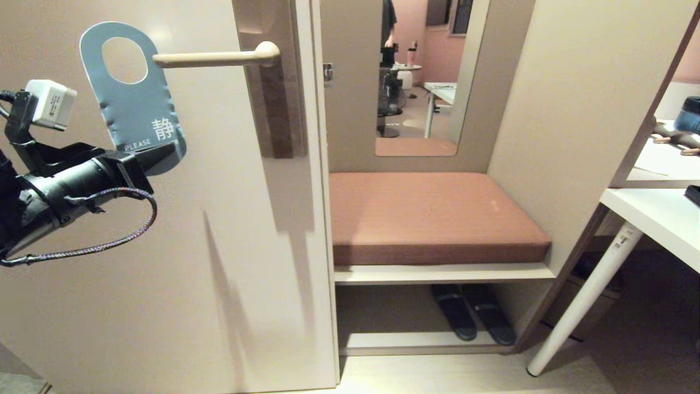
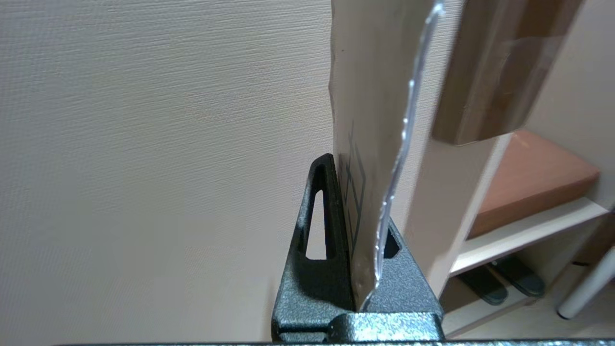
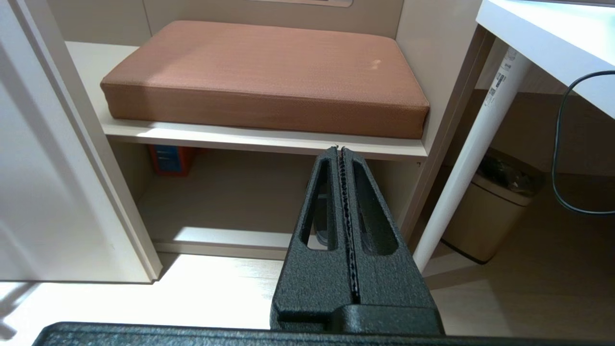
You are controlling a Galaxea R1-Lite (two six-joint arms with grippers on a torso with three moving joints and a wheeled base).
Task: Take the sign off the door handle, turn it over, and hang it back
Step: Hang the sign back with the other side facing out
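My left gripper (image 1: 156, 156) is clamped on the lower rounded end of the flat oblong door sign (image 1: 134, 101), whose blue side with white lettering faces outward in the head view. The sign rises from my fingers and leans slightly, its oval hole at the top. It is off the slim cream-beige lever door handle (image 1: 219, 57): the handle's free tip overlaps the sign's upper right edge in the head view, at the height of the hole, not passing through it. The handle itself stays level on its tall brownish-grey backplate (image 1: 276, 104) against the cream door (image 1: 219, 273).

From my left wrist, the sign (image 2: 370, 120) stands edge-on between my two black fingers (image 2: 319, 226), its paler face turned toward the door.

My right gripper (image 3: 342, 158) hangs low with its fingers pressed together on nothing, pointing toward the brown cushioned bench (image 3: 269, 72) beside the white desk leg (image 3: 473, 154).
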